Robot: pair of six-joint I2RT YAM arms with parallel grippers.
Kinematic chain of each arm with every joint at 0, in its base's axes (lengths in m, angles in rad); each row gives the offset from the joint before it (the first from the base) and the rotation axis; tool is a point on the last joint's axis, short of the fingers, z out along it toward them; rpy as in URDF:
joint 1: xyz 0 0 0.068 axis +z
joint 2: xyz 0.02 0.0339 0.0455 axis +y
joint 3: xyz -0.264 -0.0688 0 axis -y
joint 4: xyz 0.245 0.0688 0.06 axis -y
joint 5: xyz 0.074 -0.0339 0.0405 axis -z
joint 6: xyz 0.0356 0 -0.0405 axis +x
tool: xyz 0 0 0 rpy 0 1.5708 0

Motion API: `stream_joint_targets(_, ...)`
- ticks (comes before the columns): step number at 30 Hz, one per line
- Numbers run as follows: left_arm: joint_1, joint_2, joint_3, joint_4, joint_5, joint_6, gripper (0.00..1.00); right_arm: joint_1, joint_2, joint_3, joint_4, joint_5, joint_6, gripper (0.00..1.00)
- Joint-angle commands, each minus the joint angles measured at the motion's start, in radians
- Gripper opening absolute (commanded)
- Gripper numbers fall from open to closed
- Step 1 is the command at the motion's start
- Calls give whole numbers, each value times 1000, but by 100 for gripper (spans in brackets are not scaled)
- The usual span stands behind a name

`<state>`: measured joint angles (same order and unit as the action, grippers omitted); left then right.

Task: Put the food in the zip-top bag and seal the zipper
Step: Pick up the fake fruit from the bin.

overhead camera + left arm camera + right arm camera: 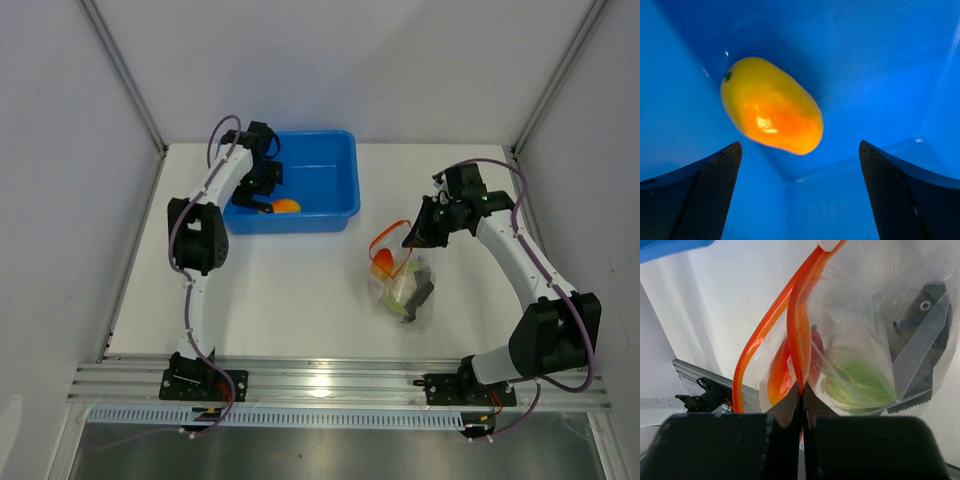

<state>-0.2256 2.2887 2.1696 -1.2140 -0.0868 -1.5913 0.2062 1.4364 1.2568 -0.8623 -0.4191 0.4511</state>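
Inside the blue tub [335, 165] at the far left of the tabletop [290, 290], the left jaws stand wide open and empty, either side of a yellow-orange toy fruit [771, 105] lying just ahead of them; on the right, the right jaws are pinched tight on the zipper [800, 315] of the zip-top bag [402, 288], whose mouth gapes; a green piece [855, 380], a dark grey fish [922, 340] and an orange piece [777, 377] sit inside it.
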Motion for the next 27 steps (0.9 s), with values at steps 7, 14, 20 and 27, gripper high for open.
stream_joint_targets(7,-34,81,27,-58,-1,-67,100,-42,-16,-23,19,-17,-23,0)
stream_joint_targets(14,-35,110,21,-45,5,-85,91,-59,-24,-39,25,-18,-19,0)
stream_joint_targets(20,-35,141,18,-45,16,-85,82,-68,-18,-46,26,-14,-9,0)
stream_joint_targets(27,-29,149,22,13,15,-67,53,-79,-7,-43,22,6,8,0)
